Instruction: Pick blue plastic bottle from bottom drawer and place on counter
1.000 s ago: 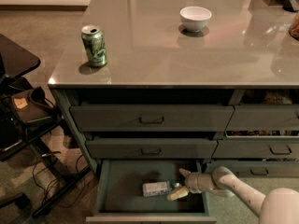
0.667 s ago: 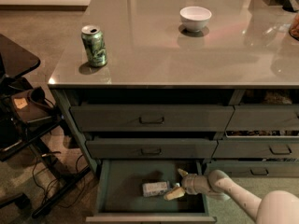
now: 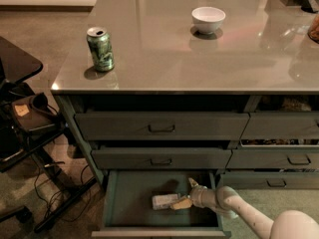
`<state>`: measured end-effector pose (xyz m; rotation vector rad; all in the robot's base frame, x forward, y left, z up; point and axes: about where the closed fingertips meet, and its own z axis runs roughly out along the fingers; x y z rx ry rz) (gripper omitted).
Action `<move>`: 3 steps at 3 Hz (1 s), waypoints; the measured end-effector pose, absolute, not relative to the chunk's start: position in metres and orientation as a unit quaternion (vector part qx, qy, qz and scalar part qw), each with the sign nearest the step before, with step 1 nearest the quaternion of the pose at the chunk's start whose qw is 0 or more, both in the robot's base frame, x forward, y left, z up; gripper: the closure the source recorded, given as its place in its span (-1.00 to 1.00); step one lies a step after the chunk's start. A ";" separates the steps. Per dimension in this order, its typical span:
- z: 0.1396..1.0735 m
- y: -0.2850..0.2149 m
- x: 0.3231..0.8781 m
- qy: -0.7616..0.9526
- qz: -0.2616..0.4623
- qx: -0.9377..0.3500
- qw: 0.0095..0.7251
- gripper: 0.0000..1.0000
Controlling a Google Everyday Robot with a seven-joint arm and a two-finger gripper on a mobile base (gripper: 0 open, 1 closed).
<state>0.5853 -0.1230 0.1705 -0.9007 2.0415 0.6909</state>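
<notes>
The blue plastic bottle [image 3: 164, 200] lies on its side on the floor of the open bottom drawer [image 3: 129, 203], a small clear bottle with a pale label. My gripper [image 3: 186, 193] reaches into the drawer from the right, low over the floor, at the bottle's right end. Its fingers are spread: one pale fingertip [image 3: 181, 203] touches or nearly touches the bottle's end, the other [image 3: 192, 183] points up and back. The bottle is not lifted. The glossy grey-beige counter [image 3: 164, 59] lies above the drawers.
A green drink can [image 3: 100, 49] stands at the counter's front left and a white bowl [image 3: 208, 20] at the back middle. Two shut handled drawers [image 3: 160, 127] overhang the bottom drawer. A black side table [image 3: 15, 63] with cables stands to the left.
My gripper has slid a little further left along the drawer floor, up to the bottle's right end. The bottle has not moved.
</notes>
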 end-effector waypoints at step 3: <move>0.146 -0.106 0.562 0.780 0.268 -0.380 0.419 -1.00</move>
